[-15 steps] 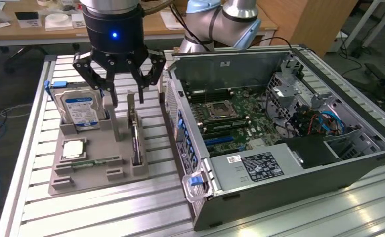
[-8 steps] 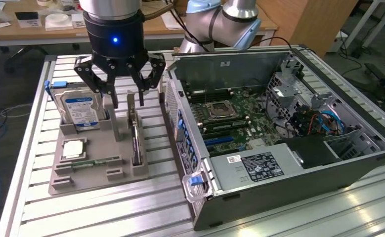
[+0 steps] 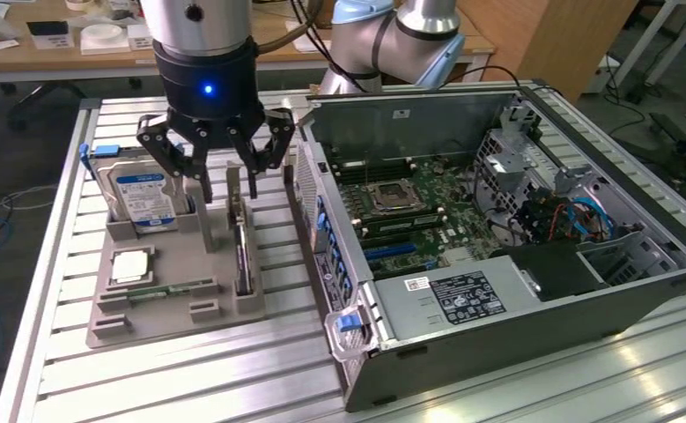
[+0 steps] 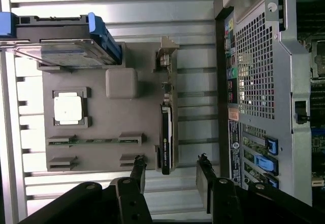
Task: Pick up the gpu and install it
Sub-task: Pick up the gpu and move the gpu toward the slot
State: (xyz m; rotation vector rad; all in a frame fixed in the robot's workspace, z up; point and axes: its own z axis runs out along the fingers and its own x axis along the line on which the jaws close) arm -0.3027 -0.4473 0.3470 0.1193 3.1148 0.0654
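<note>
Hand: the gripper (image 3: 231, 187) hangs from the arm (image 3: 202, 35) over the gray tray (image 3: 190, 256), its fingers spread wide and holding nothing.
Hand, wrist view: the gripper (image 4: 170, 165) has one dark finger on each side of the card's line, with a gap between each finger and the card.
Card: the gpu (image 3: 241, 251) stands on its long edge in a slot of the tray, on the side of the tray nearest the computer.
Card, wrist view: the gpu (image 4: 167, 127) shows as a thin strip seen edge-on, with its silver bracket at the end away from the fingers and a black part at the end nearest them.
Card and hand: the fingers straddle the card from above; no contact can be seen.
Tray: the gray tray (image 4: 101, 117) lies flat on the slatted metal table (image 3: 202, 370).
Drive: a hard drive (image 3: 141, 194) with a blue and white label stands upright in the tray, toward the exterior view's left of the card.
Chip: a square processor (image 3: 131, 264) lies flat in a pocket of the tray.
Stick: a narrow memory stick (image 3: 160, 289) sits on edge just beside the processor.
Computer: an open computer case (image 3: 425, 115) lies on the table at the exterior view's right of the tray, its green board (image 3: 425, 203) exposed.
Computer, wrist view: the back panel of the computer case (image 4: 254, 71) runs alongside the tray.
</note>
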